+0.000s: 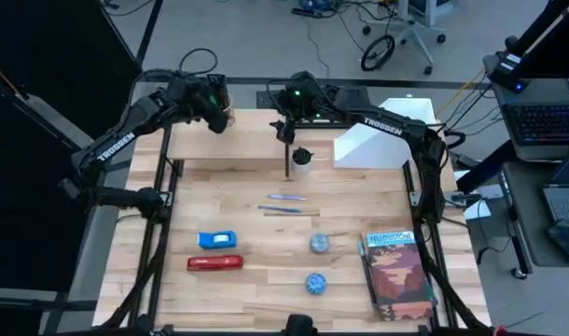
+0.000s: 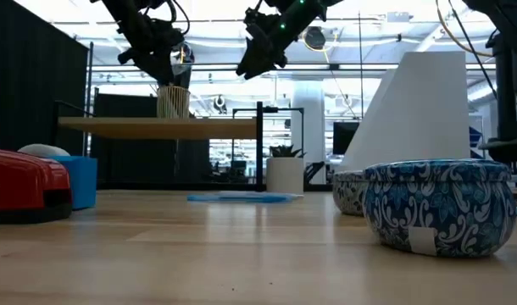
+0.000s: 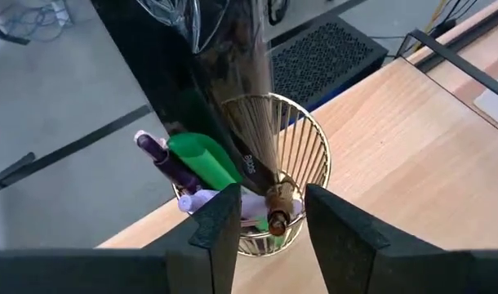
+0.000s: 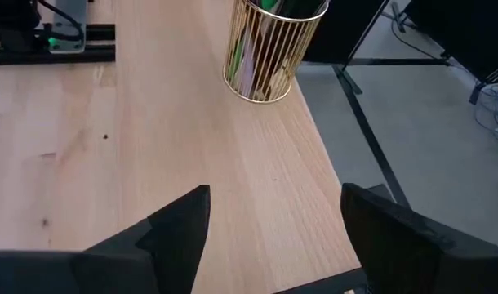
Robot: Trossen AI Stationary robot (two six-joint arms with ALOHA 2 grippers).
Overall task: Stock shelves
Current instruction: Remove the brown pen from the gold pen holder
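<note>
Your cup [image 3: 265,180] is shelved; pens [image 1: 284,198], stapler [image 1: 215,263], bowls [image 1: 315,283], book [image 1: 396,275] remain. Both grippers, left [image 3: 265,216] and right [image 4: 273,216], are open, empty.

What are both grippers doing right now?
Left gripper: open, fingers either side of the wire pen cup on the shelf.
Right gripper: open, empty, above the shelf.

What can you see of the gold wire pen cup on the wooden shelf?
The gold wire pen cup is a round holder of thin vertical metal rods with a rim ring, standing upright near the end of the light-wood plank shelf. It holds a green marker, a purple pen and a dark pen with a brass-coloured tip. The left gripper hovers over it, fingers open on either side of the dark pen, not visibly touching the cup.
</note>
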